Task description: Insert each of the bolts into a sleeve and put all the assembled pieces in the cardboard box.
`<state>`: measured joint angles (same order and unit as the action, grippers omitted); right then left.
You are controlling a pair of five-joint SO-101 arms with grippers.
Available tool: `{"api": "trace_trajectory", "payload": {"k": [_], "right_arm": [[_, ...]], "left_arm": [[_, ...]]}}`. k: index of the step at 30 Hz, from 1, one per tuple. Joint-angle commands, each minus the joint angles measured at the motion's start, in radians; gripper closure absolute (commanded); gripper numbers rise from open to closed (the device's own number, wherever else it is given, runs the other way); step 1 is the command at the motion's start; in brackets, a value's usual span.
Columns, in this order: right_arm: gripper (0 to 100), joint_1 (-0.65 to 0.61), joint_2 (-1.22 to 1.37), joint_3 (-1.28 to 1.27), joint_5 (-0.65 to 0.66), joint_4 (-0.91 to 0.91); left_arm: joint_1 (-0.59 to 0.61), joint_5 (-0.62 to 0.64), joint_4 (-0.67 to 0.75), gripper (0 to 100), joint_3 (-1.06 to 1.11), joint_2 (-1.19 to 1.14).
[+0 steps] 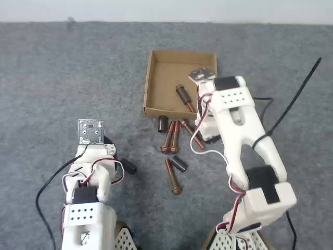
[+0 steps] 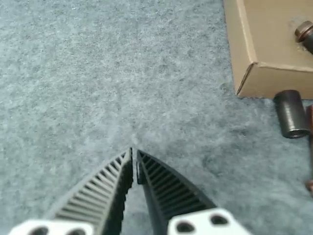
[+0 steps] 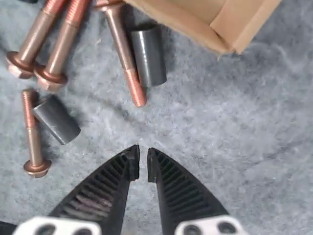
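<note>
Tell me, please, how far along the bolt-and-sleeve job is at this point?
Done: one bolt seated in a sleeve lies inside the cardboard box. In hand: nothing; the left gripper and the right gripper are both empty above the carpet. Left: four loose bolts and at least two loose sleeves lie outside the box, unassembled.

Soft, even light falls from above across the grey carpet (image 1: 78, 67), and shadows beneath the arms are faint and short. The copper bolts (image 3: 121, 49) carry a dull sheen. The cardboard box (image 1: 166, 78) is slightly shaded along its inner walls.
</note>
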<state>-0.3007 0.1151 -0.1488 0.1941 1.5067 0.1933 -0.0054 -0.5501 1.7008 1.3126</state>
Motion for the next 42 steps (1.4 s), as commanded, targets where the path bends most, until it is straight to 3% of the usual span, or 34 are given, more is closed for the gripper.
{"api": "trace_trajectory", "payload": {"k": [1,13,20,31,42], "right_arm": [[99.2,-0.025,-0.093,-0.057,-0.002,-0.071],[98.7,-0.168,-0.016,-0.104,0.011,-0.263],[86.3,-0.163,-0.001,-0.101,0.133,-0.272],[89.3,-0.087,0.027,-0.104,0.163,-0.412],[89.3,-0.074,0.173,-0.097,0.282,-0.499]], "left_arm": [[0.003,-0.005,0.005,99,-0.008,0.017],[0.003,-0.005,0.005,99,-0.008,0.017],[0.003,-0.005,0.005,99,-0.008,0.017],[0.003,-0.005,0.005,99,-0.008,0.017],[0.003,-0.005,0.005,99,-0.008,0.017]]}}
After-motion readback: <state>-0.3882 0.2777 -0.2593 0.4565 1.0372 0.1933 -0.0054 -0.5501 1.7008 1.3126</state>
